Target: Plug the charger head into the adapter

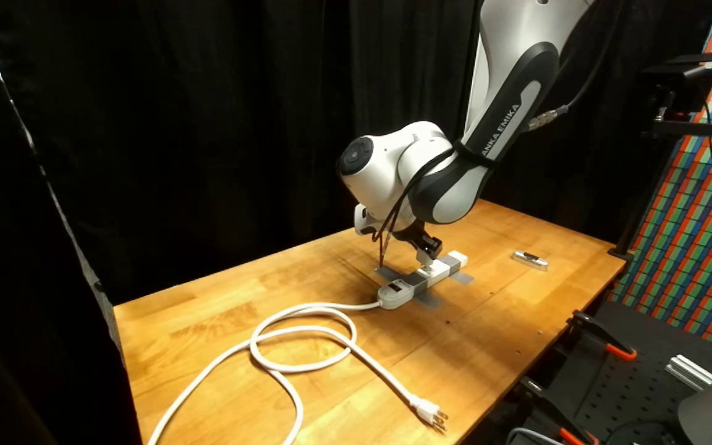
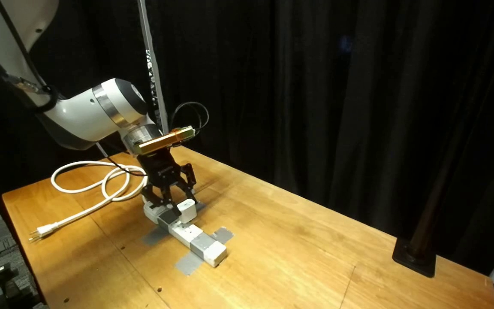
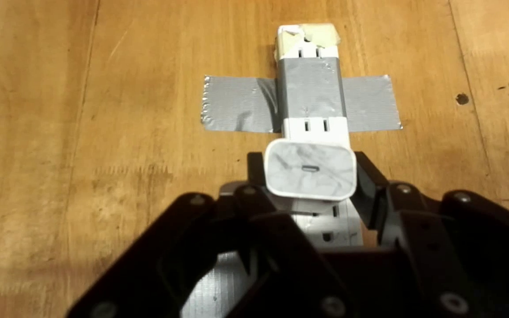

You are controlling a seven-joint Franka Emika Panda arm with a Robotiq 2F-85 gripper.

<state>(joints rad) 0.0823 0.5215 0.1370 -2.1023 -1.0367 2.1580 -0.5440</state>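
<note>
As the arm point(image 1: 387, 157) angles down over the surface point(image 1: 517, 303), the gripper point(image 2: 183, 207) points downward, clamped on the charger head point(image 3: 310, 182) from both sides. White lettering point(image 1: 501, 130) on the arm reads "ANKA EMIKA". White and round-cornered, its grey-mottled top cut by a short slot, the charger head is upright over the adapter point(image 3: 316, 132) near its middle; whether it is plugged in cannot be told.

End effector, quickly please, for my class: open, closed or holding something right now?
End effector: closed, holding the charger head by its sides.
</note>
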